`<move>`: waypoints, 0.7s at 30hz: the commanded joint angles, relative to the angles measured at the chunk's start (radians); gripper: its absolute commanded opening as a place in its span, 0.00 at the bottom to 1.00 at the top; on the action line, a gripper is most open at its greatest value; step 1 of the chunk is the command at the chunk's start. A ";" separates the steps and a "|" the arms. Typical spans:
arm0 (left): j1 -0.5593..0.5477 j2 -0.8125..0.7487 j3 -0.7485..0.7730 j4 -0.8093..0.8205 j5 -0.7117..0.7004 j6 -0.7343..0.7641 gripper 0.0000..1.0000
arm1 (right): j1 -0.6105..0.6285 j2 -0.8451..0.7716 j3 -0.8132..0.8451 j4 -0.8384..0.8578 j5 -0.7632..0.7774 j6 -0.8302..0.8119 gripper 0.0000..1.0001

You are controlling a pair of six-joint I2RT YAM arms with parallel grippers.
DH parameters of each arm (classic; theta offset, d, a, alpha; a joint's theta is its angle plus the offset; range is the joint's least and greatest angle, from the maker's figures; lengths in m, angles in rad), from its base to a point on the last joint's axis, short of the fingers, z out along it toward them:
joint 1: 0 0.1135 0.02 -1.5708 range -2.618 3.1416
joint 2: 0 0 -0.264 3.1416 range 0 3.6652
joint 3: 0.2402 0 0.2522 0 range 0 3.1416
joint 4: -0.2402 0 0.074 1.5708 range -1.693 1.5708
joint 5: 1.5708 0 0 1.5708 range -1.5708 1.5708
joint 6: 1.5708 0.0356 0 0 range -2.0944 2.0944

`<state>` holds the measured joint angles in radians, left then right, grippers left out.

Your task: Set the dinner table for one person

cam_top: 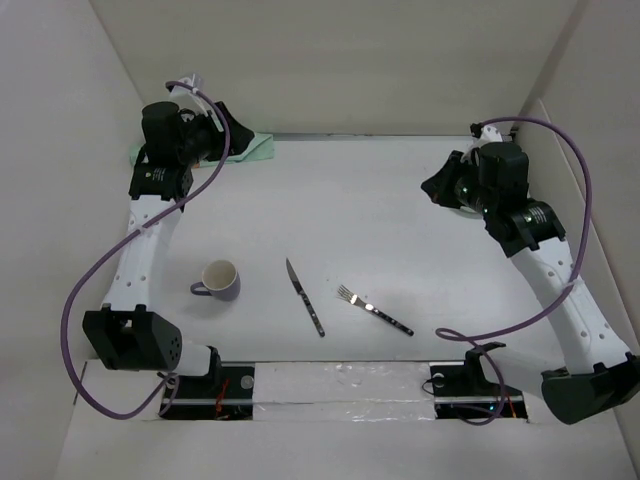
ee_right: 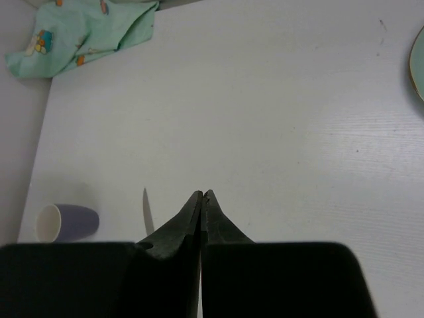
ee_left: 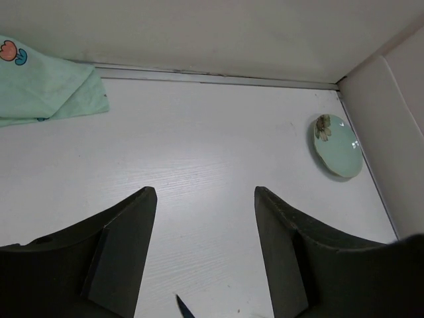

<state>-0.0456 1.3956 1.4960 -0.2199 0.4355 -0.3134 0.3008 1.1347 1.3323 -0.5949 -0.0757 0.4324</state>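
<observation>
The white dinner table (cam_top: 350, 200) carries a lilac mug (cam_top: 220, 280), a knife (cam_top: 304, 297) and a fork (cam_top: 373, 308) near its front. A mint-green cartoon-print placemat (cam_top: 255, 148) lies crumpled at the back left. A pale green plate (ee_left: 338, 146) sits at the back right, mostly hidden under my right arm in the top view. My left gripper (cam_top: 235, 130) is open and empty (ee_left: 205, 192), held above the table beside the placemat (ee_left: 46, 86). My right gripper (cam_top: 435, 188) is shut and empty (ee_right: 202, 193), held above the table near the plate's edge (ee_right: 419, 63).
White walls close in the table at the back, left and right. The right wrist view shows the mug (ee_right: 66, 222), the knife blade (ee_right: 147, 209) and the placemat (ee_right: 86, 26). The knife tip (ee_left: 183, 308) shows in the left wrist view.
</observation>
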 commanded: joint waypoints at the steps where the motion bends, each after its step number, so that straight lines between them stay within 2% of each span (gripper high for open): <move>1: 0.000 -0.023 0.033 0.016 -0.044 -0.006 0.57 | 0.001 -0.001 0.035 0.044 -0.045 -0.007 0.00; 4: 0.000 0.028 0.107 -0.001 -0.124 -0.019 0.43 | 0.021 0.003 0.010 0.072 -0.078 -0.011 0.00; 5: 0.000 0.046 0.127 -0.002 -0.165 -0.033 0.27 | 0.030 0.008 0.004 0.075 -0.085 -0.011 0.00; 8: 0.000 0.161 0.262 -0.050 -0.323 -0.058 0.00 | 0.031 0.023 0.002 0.073 -0.113 -0.018 0.00; 9: 0.010 0.237 0.305 -0.093 -0.398 -0.062 0.00 | 0.031 0.025 -0.001 0.076 -0.111 -0.018 0.00; 11: 0.032 0.314 0.426 -0.127 -0.426 -0.085 0.00 | 0.031 0.020 -0.004 0.086 -0.116 -0.023 0.00; 12: 0.091 0.433 0.537 -0.172 -0.426 -0.117 0.00 | 0.031 0.025 0.001 0.083 -0.107 -0.032 0.00; 13: 0.092 0.434 0.538 -0.173 -0.426 -0.118 0.00 | 0.031 0.025 0.001 0.083 -0.107 -0.032 0.00; 17: 0.191 0.585 0.635 -0.197 -0.425 -0.210 0.22 | 0.031 0.034 0.025 0.070 -0.098 -0.044 0.00; 19: 0.214 0.657 0.662 -0.197 -0.494 -0.213 0.31 | 0.031 0.027 0.012 0.079 -0.090 -0.044 0.00; 20: 0.214 0.680 0.668 -0.203 -0.512 -0.213 0.41 | 0.031 0.025 0.005 0.083 -0.090 -0.044 0.00; 21: 0.223 0.725 0.675 -0.210 -0.538 -0.220 0.44 | 0.031 0.023 0.001 0.084 -0.093 -0.043 0.00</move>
<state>0.1593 2.0823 2.1189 -0.3771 -0.0078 -0.4881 0.3271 1.1728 1.3266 -0.5648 -0.1650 0.4099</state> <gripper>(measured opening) 0.414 0.011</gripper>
